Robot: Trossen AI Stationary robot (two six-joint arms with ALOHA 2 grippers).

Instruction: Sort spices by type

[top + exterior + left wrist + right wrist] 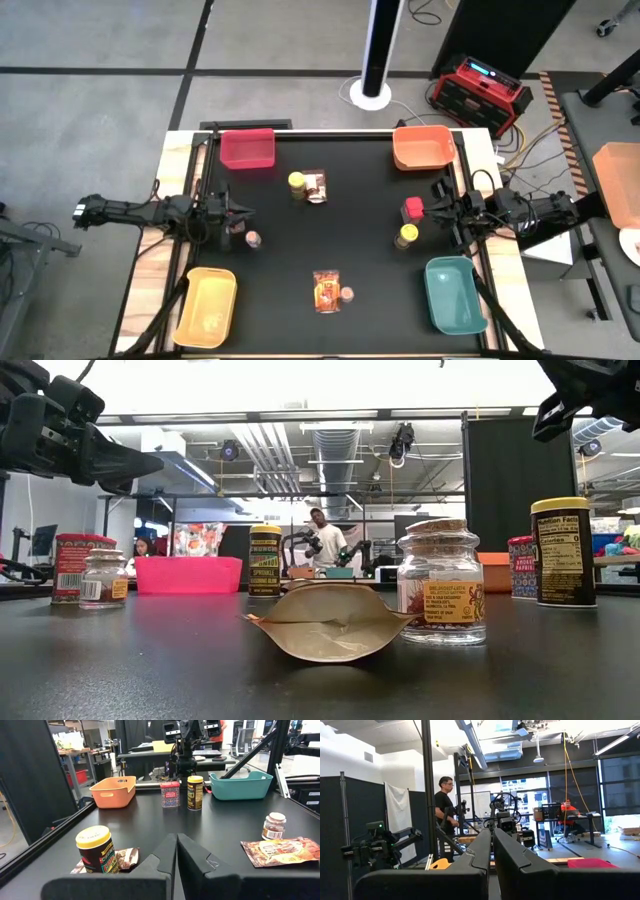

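On the black table, a yellow-lidded jar [297,183] stands beside a flat packet [316,187] at the far middle. A red container [413,208] and a second yellow-lidded jar [406,236] stand at the right. A small round jar [253,239] sits at the left, with a red container [72,567] beside it. Another packet [326,290] and a small jar [347,294] lie near the front. My left gripper [248,211] hovers shut above the left small jar. My right gripper [432,208] is shut beside the right red container and holds nothing.
A bin stands at each corner: a red bin [246,148] far left, an orange bin [423,147] far right, a yellow bin [206,306] near left and a teal bin [450,293] near right. People stand in the room beyond the table.
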